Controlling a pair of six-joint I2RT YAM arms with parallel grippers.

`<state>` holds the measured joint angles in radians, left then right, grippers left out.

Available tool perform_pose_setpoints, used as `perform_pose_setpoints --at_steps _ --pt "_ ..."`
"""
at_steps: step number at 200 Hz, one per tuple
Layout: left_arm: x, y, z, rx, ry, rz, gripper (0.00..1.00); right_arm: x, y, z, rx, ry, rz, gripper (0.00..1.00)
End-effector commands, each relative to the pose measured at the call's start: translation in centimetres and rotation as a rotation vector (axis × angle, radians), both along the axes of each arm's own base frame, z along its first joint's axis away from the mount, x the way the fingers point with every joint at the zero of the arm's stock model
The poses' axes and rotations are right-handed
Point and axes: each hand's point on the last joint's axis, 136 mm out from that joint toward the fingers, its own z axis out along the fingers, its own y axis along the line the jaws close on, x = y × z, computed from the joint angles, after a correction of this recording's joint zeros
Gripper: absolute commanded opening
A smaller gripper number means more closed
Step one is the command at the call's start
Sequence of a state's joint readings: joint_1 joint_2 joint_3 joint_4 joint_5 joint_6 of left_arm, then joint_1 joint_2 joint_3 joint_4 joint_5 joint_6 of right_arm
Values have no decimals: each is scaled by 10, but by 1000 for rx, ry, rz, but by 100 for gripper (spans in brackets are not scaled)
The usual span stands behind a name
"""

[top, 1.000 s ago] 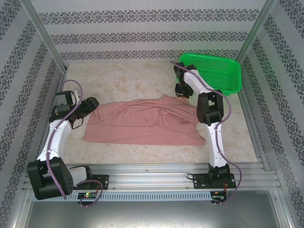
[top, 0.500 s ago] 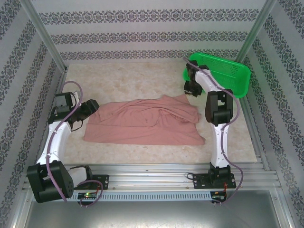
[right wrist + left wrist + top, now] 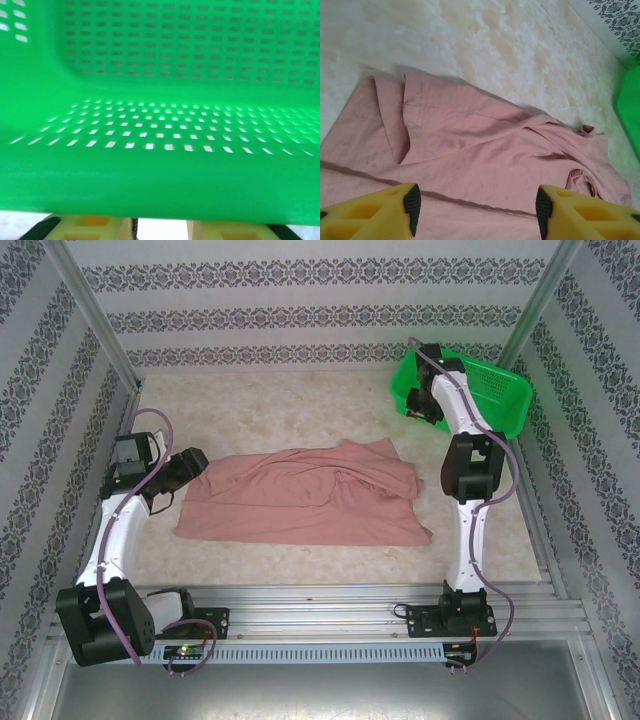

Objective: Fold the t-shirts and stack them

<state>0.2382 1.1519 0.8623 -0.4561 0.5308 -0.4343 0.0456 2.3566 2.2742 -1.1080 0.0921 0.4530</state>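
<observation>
Swinging away from the far corner of the crumpled salmon-pink cloth t-shirt [image 3: 300, 500], the right claw [image 3: 428, 405], fingers slightly apart and empty, now noses the green plastic mesh basket [image 3: 495, 390], which has been shoved to the right and turned slightly. The left claw [image 3: 476, 215] hangs wide apart over the shirt's left end. It lies unfolded in the middle of the table [image 3: 260, 410], so folding hasn't begun, and the basket crowds the right arm.

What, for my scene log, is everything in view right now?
t-shirt: one, salmon-pink, lying rumpled at mid-table.
basket: one, green mesh, far right corner of the table.
table: one, cream marbled.
walls: white with dark floral bands, on three sides.
left gripper: one, yellow, open, over the t-shirt's left end.
right gripper: one, yellow, open, at the basket's near-left side.
</observation>
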Motion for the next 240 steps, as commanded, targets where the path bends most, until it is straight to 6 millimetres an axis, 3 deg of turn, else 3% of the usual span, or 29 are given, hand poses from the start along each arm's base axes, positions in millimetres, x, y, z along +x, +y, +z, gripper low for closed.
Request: perform_pose_setpoints --at_steps 1,25,41,67,161,212,240 --pt "-2 4 8 16 -11 1 64 17 23 47 10 -151 116 38" --pt "-6 3 10 14 -16 3 64 -12 63 41 39 -115 203 44" --pt "-7 2 8 9 -16 4 64 -30 72 30 70 -82 184 45" --pt "-8 1 6 2 -16 5 64 -44 82 7 98 -75 166 47" --pt "-13 -2 12 -15 -19 -5 64 -16 84 -60 50 -12 117 42" --pt "-8 1 49 0 -66 11 64 -27 78 -85 14 72 94 40" --pt "-11 1 64 14 -80 14 65 -29 87 -78 -2 82 123 38"
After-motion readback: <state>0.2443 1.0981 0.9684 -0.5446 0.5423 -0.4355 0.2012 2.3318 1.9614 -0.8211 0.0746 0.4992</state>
